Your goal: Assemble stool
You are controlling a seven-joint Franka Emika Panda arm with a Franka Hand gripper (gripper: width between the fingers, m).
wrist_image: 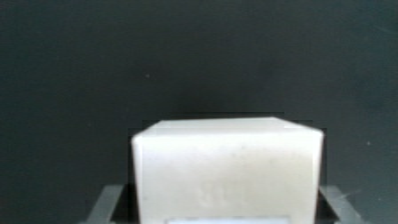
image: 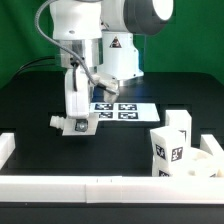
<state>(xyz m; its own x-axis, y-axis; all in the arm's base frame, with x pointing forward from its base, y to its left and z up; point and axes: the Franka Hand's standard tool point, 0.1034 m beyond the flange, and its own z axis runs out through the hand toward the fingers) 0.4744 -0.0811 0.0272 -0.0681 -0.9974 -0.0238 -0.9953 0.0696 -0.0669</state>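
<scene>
One leg (image: 80, 126) sits clamped in my gripper (image: 77, 118) left of frame centre, seat (image: 197, 163) lower right; gripped near its middle, I reckon it shouldn't tilt or slip in transit.

Mid table (image: 120, 150) free; stool parts (image: 178, 150), rail (image: 100, 186) crowd front edge.

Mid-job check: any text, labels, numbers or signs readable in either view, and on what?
No readable words or numbers.
Warning triangle sticker on the arm: symbol too small to read.
Square tags on the marker board, held leg and stool pieces: patterns only, no letters.
</scene>
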